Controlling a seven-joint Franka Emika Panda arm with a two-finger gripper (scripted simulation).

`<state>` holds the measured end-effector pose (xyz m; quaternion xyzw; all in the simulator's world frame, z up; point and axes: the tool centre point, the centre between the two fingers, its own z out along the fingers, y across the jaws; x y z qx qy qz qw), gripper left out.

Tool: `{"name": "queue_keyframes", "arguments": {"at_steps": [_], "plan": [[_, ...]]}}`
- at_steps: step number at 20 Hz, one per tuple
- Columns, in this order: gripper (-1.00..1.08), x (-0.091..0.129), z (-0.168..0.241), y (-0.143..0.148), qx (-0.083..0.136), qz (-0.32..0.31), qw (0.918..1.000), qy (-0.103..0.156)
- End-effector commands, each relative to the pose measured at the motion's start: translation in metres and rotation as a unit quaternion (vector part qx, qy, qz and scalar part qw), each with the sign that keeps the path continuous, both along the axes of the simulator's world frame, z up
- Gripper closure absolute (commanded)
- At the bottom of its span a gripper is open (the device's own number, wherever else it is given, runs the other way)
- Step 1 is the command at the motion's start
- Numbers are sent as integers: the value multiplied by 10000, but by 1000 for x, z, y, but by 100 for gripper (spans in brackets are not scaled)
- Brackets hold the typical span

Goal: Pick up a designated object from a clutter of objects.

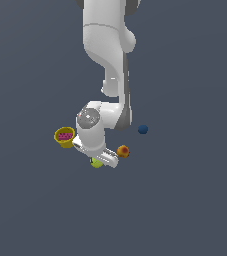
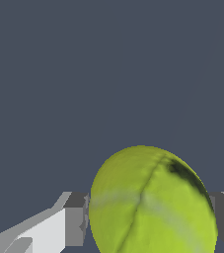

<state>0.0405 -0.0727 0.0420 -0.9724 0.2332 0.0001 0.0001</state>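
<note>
**Gripper fingers flank the yellow-green ball**

In the wrist view the yellow-green ball (image 2: 153, 202) fills the space between the two grey fingers (image 2: 75, 219), one at each side of it. Both pads sit right at the ball's edges, apparently touching, so the gripper (image 2: 150, 220) looks closed on the ball, though whether it squeezes firmly cannot be told. A faint pale seam band and a darker line cross the ball's surface. Behind it lies only the plain dark grey floor (image 2: 108, 74).

In the exterior view the gripper (image 1: 101, 159) points down at the floor, and the ball (image 1: 96, 162) shows as a small yellow-green patch peeking out beneath the white hand. Just beside the hand, toward the exterior view's right, sits the orange-red ball (image 1: 123, 151). Farther back on that side, well apart from the rest, is the dark blue ball (image 1: 143, 129). Toward the exterior view's left, near the wrist, stands the yellow cup (image 1: 64, 137) with its pink-red inside facing the camera. The white Panda arm (image 1: 107, 45) rises behind them all.
</note>
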Motion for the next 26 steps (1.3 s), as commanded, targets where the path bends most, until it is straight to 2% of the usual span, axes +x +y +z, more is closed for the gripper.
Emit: {"name": "queue_keyframes", "arguments": {"at_steps": [1,15,26], "plan": [[108,0,-1,0,-1,-1,10000,0],[108,2,11,-2,1,1,10000,-4],[108,11,87,-18,1,-2,10000,-3]]}}
